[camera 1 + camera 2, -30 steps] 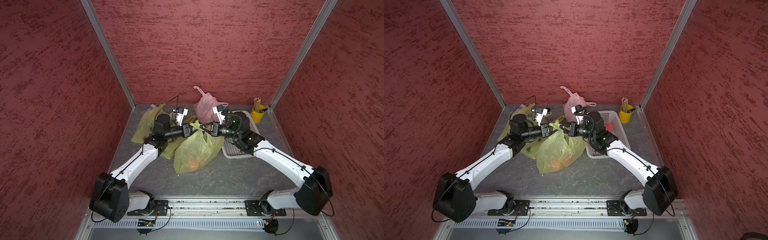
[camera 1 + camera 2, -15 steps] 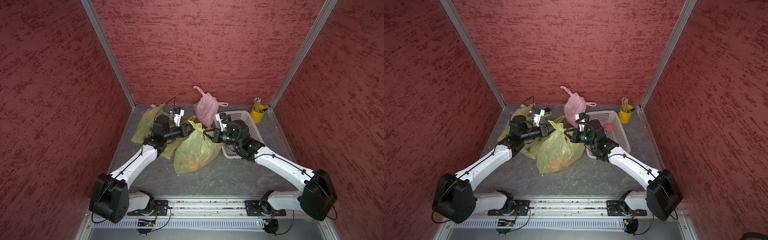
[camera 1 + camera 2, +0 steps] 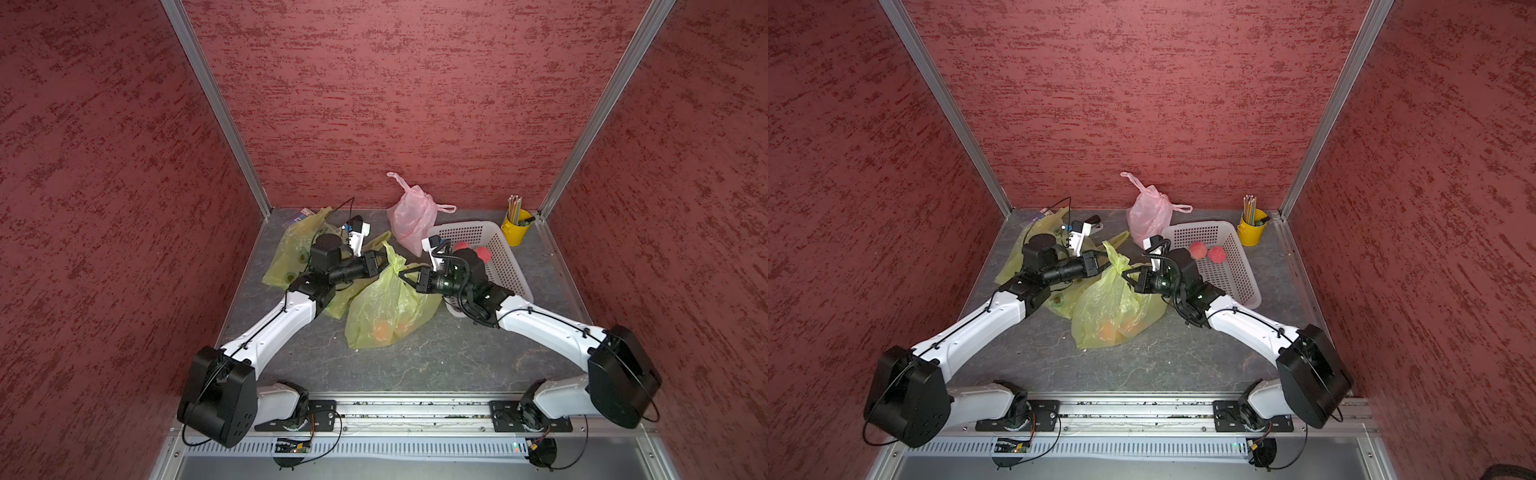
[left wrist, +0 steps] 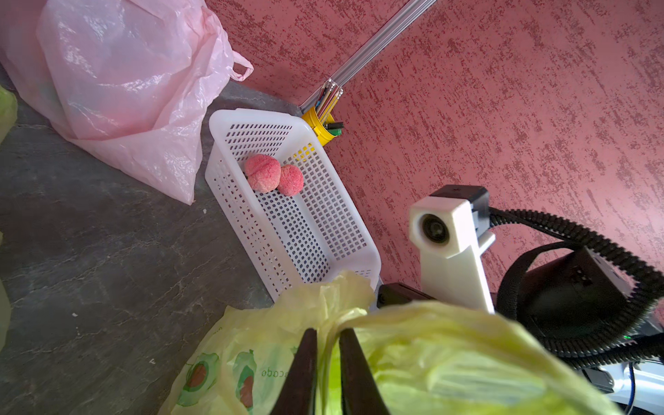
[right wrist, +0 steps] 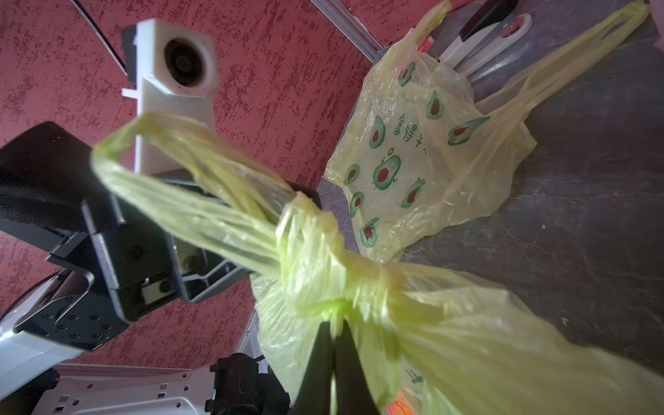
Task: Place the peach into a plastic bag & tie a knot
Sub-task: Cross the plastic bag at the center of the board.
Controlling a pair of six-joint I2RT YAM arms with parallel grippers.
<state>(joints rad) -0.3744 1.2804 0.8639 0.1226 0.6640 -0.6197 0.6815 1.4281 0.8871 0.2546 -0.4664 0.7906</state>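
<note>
While the yellow bag [image 3: 386, 303] sits on the desk [image 3: 415, 365], the left claw [image 4: 327, 334] pinches its plastic between nearly closed jaws, and the right claw [image 5: 334, 327] is closed tight on a strand at the twisted neck. An orange peach [image 3: 380, 331] shows through the bag's bottom. Two pink peaches [image 4: 263, 173] lie in the white basket [image 4: 258, 114] nearby. A pink bag [image 3: 411, 220] stands behind, by the back wall.

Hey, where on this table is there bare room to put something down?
Widest bare patch: the table front, between the filled bag and the rail. A narrower strip runs between the basket and the right wall. Crowded: back left under empty bags, and the back between pink bag, basket and cup.
</note>
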